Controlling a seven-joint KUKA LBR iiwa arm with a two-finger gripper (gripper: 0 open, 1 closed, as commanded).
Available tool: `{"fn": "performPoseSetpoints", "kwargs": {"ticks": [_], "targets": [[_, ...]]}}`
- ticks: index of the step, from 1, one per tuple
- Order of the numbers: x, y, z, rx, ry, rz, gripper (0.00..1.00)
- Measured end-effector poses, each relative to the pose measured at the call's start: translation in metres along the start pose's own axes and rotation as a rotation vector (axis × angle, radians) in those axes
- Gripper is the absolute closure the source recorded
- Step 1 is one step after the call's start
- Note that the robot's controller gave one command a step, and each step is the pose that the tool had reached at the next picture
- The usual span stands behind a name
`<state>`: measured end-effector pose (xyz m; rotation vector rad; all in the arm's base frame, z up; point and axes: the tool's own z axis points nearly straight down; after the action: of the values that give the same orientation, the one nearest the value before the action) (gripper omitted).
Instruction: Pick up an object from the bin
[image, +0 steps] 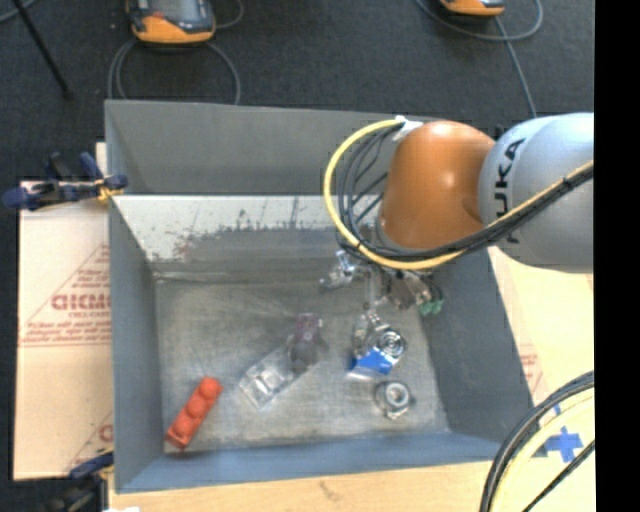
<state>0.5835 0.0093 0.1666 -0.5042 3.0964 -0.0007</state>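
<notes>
Orange-covered gripper (374, 318) over blue object (367, 364)

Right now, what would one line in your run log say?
stage: over bin | gripper: above blue-and-white thing, right side | held: nothing visible | nearby: metal ring, clear plastic piece

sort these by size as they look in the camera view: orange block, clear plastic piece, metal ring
1. orange block and clear plastic piece: about alike, so no ranking between them
2. metal ring: plainly the smallest
</notes>
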Motion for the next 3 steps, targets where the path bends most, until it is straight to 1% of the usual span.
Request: {"fn": "performPoseSetpoints", "kwargs": {"ticks": [1,2,3], "targets": [[0.011,0.030,0.091,0.003,-0.006,-0.365,0.00],[-0.017,0.045,0.092,0.003,-0.001,-0.768,0.00],[-0.020,0.045,0.089,0.005,-0.008,-0.764,1.00]]}}
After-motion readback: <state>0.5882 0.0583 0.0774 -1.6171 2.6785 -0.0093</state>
